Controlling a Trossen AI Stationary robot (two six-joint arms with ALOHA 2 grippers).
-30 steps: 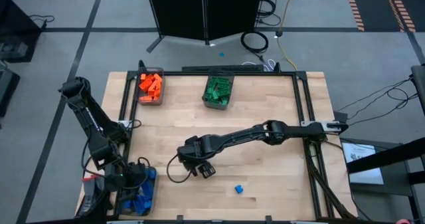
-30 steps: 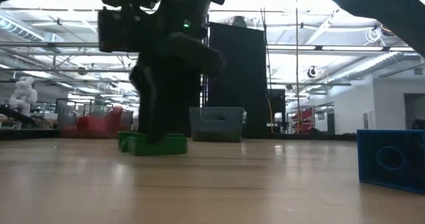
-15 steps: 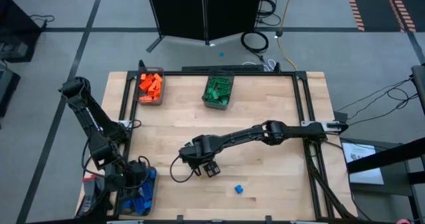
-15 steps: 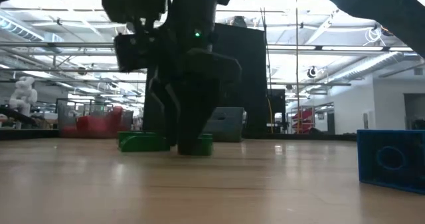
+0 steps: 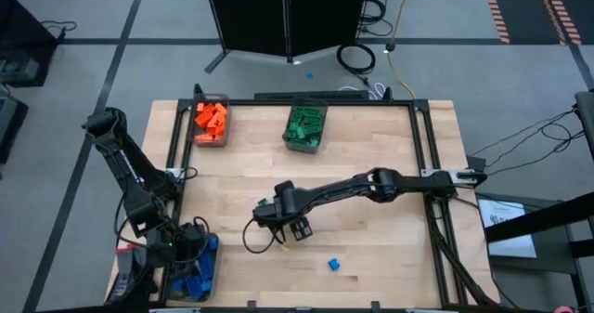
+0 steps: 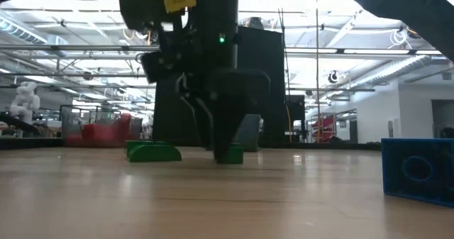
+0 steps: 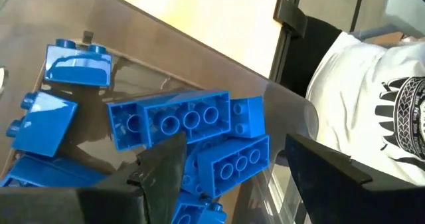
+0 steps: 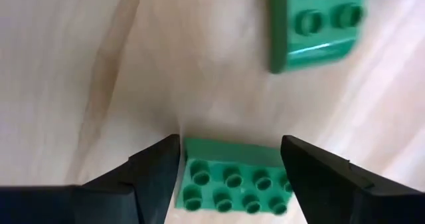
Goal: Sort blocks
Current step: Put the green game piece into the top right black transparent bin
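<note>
Green block (image 8: pixel 234 179) lies on the table (image 5: pixel 371 164) between the right gripper's (image 8: pixel 232 167) spread fingers, another green block (image 8: pixel 317 21) just beyond. Left gripper (image 7: pixel 232 164) hangs open over blue blocks (image 7: pixel 176 121) in the near-left bin (image 5: pixel 206 267).

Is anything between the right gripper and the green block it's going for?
Nothing visible. The right gripper is open, low over the table, with a green block directly between its fingers. A second green block lies apart, beyond the fingertips.

The wooden table (image 5: pixel 371 164) holds three bins: orange blocks (image 5: pixel 211 118), green blocks (image 5: pixel 305 124), blue blocks (image 5: pixel 198 274). One blue block (image 5: pixel 333 265) lies alone. Three green blocks (image 8: pixel 234 181) (image 8: pixel 317 21) lie near the middle.
</note>
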